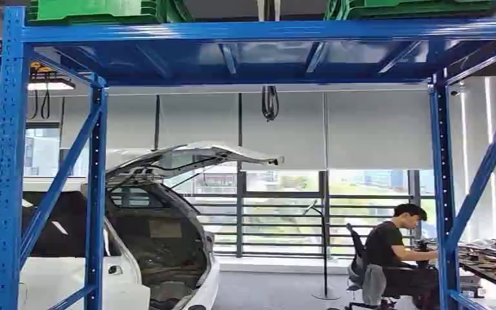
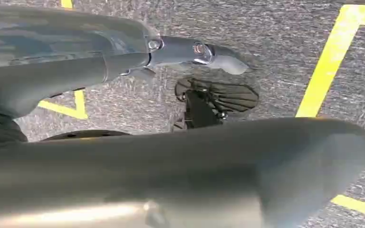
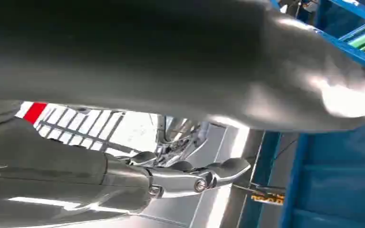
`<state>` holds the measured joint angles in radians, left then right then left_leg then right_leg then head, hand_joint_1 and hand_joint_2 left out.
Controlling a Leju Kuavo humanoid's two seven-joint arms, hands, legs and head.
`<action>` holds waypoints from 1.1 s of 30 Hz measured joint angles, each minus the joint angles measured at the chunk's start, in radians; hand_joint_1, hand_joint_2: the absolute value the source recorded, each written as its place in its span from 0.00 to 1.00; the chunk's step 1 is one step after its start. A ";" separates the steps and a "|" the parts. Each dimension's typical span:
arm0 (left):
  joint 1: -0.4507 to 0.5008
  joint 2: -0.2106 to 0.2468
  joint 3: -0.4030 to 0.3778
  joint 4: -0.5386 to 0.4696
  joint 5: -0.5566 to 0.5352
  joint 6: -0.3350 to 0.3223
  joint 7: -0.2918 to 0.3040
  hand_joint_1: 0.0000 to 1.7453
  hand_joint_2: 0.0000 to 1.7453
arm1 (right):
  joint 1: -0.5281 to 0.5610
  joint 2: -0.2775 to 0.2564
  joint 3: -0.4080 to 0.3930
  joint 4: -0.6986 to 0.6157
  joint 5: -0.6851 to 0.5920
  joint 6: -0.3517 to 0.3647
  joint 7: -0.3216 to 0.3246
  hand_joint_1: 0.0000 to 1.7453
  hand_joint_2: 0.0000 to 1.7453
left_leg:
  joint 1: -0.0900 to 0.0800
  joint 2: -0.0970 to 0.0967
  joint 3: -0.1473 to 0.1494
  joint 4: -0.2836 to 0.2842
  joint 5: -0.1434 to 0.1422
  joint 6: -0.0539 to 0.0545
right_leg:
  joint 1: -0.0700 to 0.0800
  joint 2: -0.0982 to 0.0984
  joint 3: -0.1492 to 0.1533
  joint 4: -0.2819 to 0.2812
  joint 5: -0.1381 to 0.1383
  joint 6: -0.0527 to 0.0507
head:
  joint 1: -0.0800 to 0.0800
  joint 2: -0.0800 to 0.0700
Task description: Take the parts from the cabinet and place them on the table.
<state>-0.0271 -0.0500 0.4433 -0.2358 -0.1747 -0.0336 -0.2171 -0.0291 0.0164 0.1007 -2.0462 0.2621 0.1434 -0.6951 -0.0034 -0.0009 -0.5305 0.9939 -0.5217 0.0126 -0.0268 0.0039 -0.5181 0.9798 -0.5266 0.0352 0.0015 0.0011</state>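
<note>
Hands first, closest in: the left hand [image 2: 123, 61] is hanging low over grey carpeted floor [image 2: 275, 42] crossed by yellow tape lines [image 2: 330, 61], its fingers [image 2: 195, 50] reaching out straight and the thick thumb lying well apart from them, and nothing is sitting between the two, so it is carrying nothing. The right hand [image 3: 171, 180] is showing much the same: fingers stretched out, thumb wide of them, nothing in its grasp, with the blue steel of the rack standing just beyond it. Moving outward, the blue rack [image 1: 8, 161], which I am taking to be the cabinet, is framing the whole head view, its uprights rising on both sides and its top shelf crossing overhead. Green crates [image 1: 97, 10] are sitting on that top shelf, and whether the parts are lying inside them I cannot tell; no part is making itself plain anywhere. Looking through the frame, a white car [image 1: 155, 245] is standing with its tailgate raised, a person [image 1: 391, 248] is sitting at a cluttered desk [image 1: 491, 271] off to the right, and a window [image 1: 284, 206] is glowing beyond. My read: the job is sitting at its very start, with nothing picked, nothing delivered, and reaching, grasping, carrying and setting down all waiting to be done.
</note>
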 joint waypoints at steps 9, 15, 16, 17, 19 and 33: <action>-0.005 0.000 0.006 0.000 -0.029 -0.008 -0.013 0.00 0.00 | 0.009 -0.005 0.023 -0.022 0.022 -0.016 0.000 0.00 0.00 | 0.018 0.002 0.035 -0.037 0.003 0.024 | 0.002 -0.001 -0.149 0.286 -0.121 0.022 | -0.001 0.000; -0.001 0.000 0.006 0.001 -0.039 -0.007 -0.012 0.00 0.00 | 0.014 -0.005 0.029 -0.020 0.032 -0.017 0.000 0.00 0.00 | 0.019 -0.004 0.091 -0.035 -0.048 -0.003 | 0.009 -0.003 -0.080 0.051 0.070 0.018 | -0.001 0.000; -0.004 0.001 0.006 0.001 -0.042 -0.007 -0.012 0.00 0.00 | 0.016 -0.005 0.031 -0.023 0.035 -0.018 0.000 0.00 0.00 | 0.020 -0.005 0.087 -0.031 -0.054 -0.011 | 0.011 -0.002 -0.074 0.031 0.059 0.008 | 0.000 0.001; -0.006 0.001 0.006 0.001 -0.047 -0.007 -0.011 0.00 0.00 | 0.017 -0.005 0.032 -0.023 0.038 -0.017 0.000 0.00 0.00 | 0.020 -0.004 0.082 -0.031 -0.054 -0.014 | 0.011 0.000 -0.079 0.032 0.050 -0.003 | 0.000 0.001; -0.007 0.001 0.006 0.001 -0.049 -0.007 -0.010 0.00 0.00 | 0.017 -0.005 0.034 -0.024 0.042 -0.017 0.000 0.00 0.00 | 0.022 -0.002 0.091 -0.040 -0.060 -0.023 | 0.014 0.002 -0.078 0.030 0.043 -0.015 | 0.000 0.001; -0.004 -0.001 0.016 0.008 -0.089 -0.007 -0.008 0.00 0.00 | 0.017 0.000 0.047 -0.033 0.062 -0.008 0.000 0.00 0.00 | 0.016 -0.004 -0.079 0.061 0.013 -0.003 | 0.009 0.003 0.017 0.021 -0.041 0.004 | -0.001 0.001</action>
<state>-0.0308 -0.0507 0.4589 -0.2281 -0.2636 -0.0408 -0.2247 -0.0121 0.0160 0.1472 -2.0790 0.3242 0.1354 -0.6954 0.0128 -0.0045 -0.6097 1.0546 -0.5088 0.0100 -0.0174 0.0073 -0.5008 1.0009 -0.5678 0.0390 0.0008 0.0023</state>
